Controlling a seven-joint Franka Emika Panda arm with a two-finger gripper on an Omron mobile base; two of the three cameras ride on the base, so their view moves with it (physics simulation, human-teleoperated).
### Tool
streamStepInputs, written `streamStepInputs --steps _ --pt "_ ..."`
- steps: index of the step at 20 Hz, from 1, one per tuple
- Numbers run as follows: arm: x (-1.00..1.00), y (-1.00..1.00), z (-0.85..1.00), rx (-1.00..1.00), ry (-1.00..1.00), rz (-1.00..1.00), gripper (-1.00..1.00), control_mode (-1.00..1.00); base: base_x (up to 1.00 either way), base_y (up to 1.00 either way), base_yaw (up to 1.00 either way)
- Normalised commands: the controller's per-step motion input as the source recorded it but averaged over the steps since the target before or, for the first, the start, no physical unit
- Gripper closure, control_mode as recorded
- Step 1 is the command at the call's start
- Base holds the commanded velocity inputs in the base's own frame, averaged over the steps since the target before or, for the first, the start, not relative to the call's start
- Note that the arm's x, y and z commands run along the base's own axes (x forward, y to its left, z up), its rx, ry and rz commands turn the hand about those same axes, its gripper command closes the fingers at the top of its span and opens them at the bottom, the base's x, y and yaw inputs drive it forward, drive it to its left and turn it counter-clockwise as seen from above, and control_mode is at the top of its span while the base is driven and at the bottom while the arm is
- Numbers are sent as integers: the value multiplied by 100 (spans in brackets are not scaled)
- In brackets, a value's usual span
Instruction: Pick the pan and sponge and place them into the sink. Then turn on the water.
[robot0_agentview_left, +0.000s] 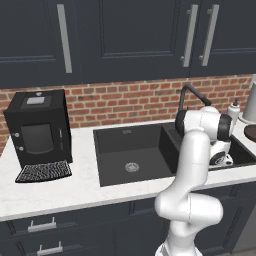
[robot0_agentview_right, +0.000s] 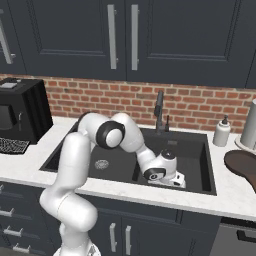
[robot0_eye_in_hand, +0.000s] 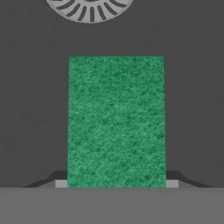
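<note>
The hand (robot0_agentview_right: 176, 181) is reaching down into the right basin of the sink (robot0_agentview_right: 197, 150), close to the basin's front wall. In the hand view the sponge (robot0_eye_in_hand: 116, 121) is lying green side up between the two fingertips (robot0_eye_in_hand: 61, 183), which are pressing against its two long sides, so the hand is pinching the sponge. The sponge is stretching away from the hand toward the round silver drain (robot0_eye_in_hand: 89, 8) of the basin, and its far end is stopping just short of that drain. Under it the dark floor of the sink is showing; I cannot tell if the sponge is touching the floor or hanging just above it.

The pan (robot0_agentview_right: 243, 169) is lying on the tabletop (robot0_agentview_right: 227, 192) at the right of the sink, near the right edge, well apart from the hand. The faucet (robot0_agentview_right: 159, 111) is standing at the back edge of the sink, behind the right basin.
</note>
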Motion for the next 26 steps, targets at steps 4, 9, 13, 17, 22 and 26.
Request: streamStepInputs --steps 4,9,13,17,22,26 --pt "2 0 -2 0 0 0 -100 -100 0 0 0" --pt "0 0 5 0 -2 0 -100 -100 0 0 0" --pt "0 0 21 1 -8 0 -100 -100 0 0 0" --pt "5 0 39 1 -4 0 -100 -100 0 0 0" --pt "1 0 45 0 -2 0 -100 -100 0 0 0" --pt "0 -1 63 0 -6 0 -100 -100 0 0 0"
